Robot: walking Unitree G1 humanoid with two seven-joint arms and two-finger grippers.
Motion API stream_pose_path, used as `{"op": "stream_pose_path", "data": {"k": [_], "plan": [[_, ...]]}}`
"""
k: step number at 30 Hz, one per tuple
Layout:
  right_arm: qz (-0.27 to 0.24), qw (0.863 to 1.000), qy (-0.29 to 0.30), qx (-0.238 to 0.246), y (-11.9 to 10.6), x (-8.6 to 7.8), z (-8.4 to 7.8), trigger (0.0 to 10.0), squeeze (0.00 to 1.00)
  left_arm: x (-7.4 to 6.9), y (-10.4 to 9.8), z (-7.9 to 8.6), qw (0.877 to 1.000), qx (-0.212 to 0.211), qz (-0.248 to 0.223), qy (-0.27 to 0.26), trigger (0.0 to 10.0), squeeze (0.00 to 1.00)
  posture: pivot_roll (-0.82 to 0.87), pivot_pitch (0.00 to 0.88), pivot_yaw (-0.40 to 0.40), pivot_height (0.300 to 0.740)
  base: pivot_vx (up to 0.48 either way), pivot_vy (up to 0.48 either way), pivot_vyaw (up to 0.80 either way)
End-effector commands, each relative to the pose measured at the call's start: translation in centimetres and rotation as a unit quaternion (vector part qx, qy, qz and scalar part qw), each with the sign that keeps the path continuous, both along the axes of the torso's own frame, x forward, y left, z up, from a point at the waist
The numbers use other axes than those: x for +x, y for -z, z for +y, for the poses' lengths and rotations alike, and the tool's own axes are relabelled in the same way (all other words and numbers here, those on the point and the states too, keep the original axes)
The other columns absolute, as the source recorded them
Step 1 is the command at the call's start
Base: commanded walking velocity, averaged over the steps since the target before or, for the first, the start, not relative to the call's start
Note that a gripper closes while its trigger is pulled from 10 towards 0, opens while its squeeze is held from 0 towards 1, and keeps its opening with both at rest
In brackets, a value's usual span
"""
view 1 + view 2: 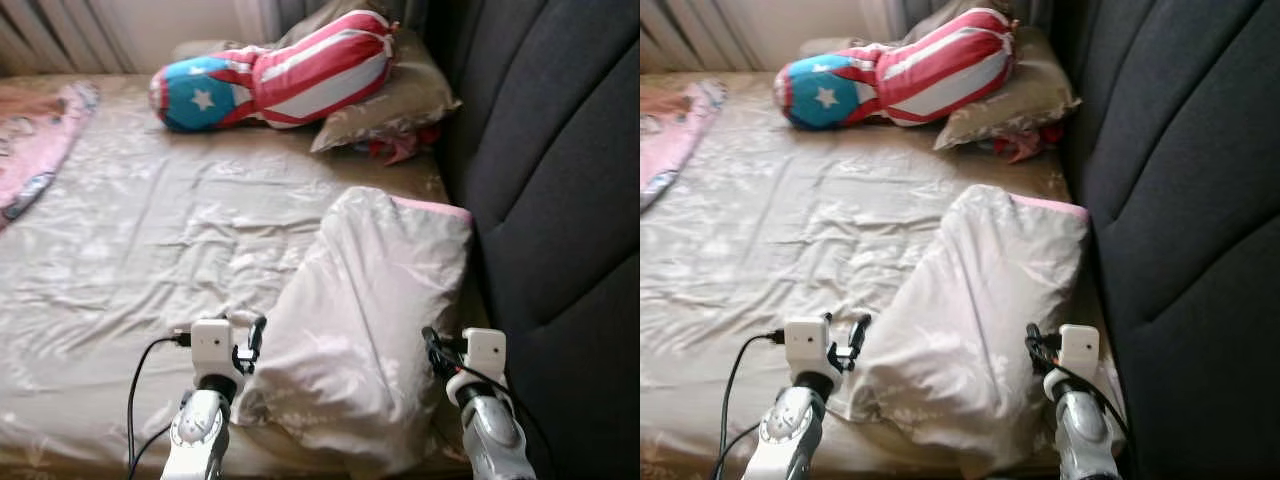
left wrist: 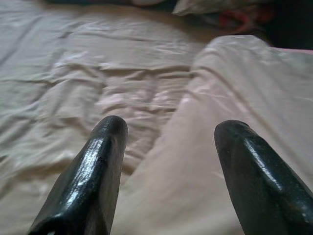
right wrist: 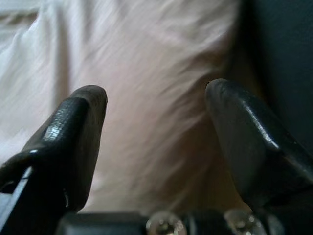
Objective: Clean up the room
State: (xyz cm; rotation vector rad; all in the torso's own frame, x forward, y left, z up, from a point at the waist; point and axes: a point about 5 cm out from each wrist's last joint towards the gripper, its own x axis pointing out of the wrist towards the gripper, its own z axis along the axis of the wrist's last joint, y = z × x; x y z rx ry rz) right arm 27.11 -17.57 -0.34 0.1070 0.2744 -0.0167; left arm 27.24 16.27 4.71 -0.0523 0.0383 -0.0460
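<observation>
Left hand (image 1: 255, 340) and right hand (image 1: 432, 350) flank the near end of the pale satin pillow (image 1: 365, 320), fingers spread, gripping nothing. The pillow lies lengthwise on the bed (image 1: 140, 250), beside the dark padded headboard (image 1: 560, 170). The creased, glossy sheet extends beyond. Farther: a striped star-printed bolster (image 1: 275, 75) leaning on a beige pillow (image 1: 405, 100); a pink blanket (image 1: 35, 140) opposite.

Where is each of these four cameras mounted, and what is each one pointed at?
Left eye view: on the head, looking down the bed; both silver arms show, left gripper and right gripper flanking the white pillow.
Right eye view: its stereo twin, same scene.
Left wrist view: along open fingers at the pillow's edge.
Right wrist view: along open fingers at the pillow.
All share the pillow.
</observation>
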Motion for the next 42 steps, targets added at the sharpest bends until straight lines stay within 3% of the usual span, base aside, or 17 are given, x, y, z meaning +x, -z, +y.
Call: {"op": "stream_pose_path", "data": {"k": [1, 7, 8, 9, 12, 17, 25, 26, 42], "plan": [[0.032, 0.999, 0.002, 0.006, 1.1, -0.8, 0.4, 10.0, 0.0, -0.8, 0.8, 0.7, 1.0, 0.001, 0.018, -0.012, 10.0, 0.0, -0.12, 0.18, 0.005, 0.74, 0.0, 0.0, 0.0], [0.099, 0.994, 0.036, 0.037, 2.6, -1.6, -0.1, 10.0, 0.0, -0.9, 0.8, 0.7, 1.0, 0.003, 0.02, -0.009, 10.0, 0.0, -0.1, 0.185, 0.012, 0.74, 0.0, 0.0, 0.0], [0.121, 0.991, 0.043, 0.032, 3.0, -1.8, -0.3, 10.0, 0.79, -1.0, 0.8, 0.8, 1.0, 0.004, 0.019, -0.009, 10.0, 0.0, -0.1, 0.187, 0.014, 0.74, 0.0, 0.0, 0.0], [0.129, 0.989, 0.055, 0.036, 3.1, -2.0, -0.4, 10.0, 1.0, -1.1, 0.7, 1.0, 1.0, 0.005, 0.019, -0.01, 10.0, 0.0, -0.09, 0.187, 0.017, 0.74, 0.0, 0.0, 0.0], [0.143, 0.986, 0.072, 0.041, 3.4, -2.2, -0.7, 10.0, 1.0, -1.2, 0.7, 1.2, 1.0, 0.007, 0.019, -0.012, 10.0, 0.0, -0.08, 0.189, 0.019, 0.74, 0.0, 0.0, 0.0], [0.196, 0.969, 0.124, 0.09, 4.4, -2.9, -0.8, 10.0, 1.0, -1.5, 0.5, 1.8, 1.0, 0.013, 0.018, -0.015, 10.0, 0.0, -0.06, 0.19, 0.034, 0.74, 0.0, 0.0, 0.0], [0.226, 0.961, 0.112, 0.117, 4.9, -3.3, 0.0, 10.0, 1.0, -1.6, 0.1, 2.1, 1.0, 0.016, 0.014, -0.013, 10.0, 0.0, -0.03, 0.199, 0.046, 0.74, 0.0, 0.0, 0.0], [0.236, 0.957, 0.11, 0.126, 5.1, -3.4, 0.2, 10.0, 0.0, -1.7, -0.3, 2.0, 1.0, 0.017, 0.009, -0.011, 10.0, 0.0, -0.01, 0.213, 0.057, 0.74, 0.0, 0.0, 0.0], [0.264, 0.952, 0.103, 0.114, 5.6, -3.9, 0.3, 10.0, 0.0, -3.3, -2.6, 2.1, 1.0, 0.025, -0.009, 0.002, 10.0, 0.0, 0.1, 0.304, 0.104, 0.74, 0.0, 0.0, 0.0]]}}
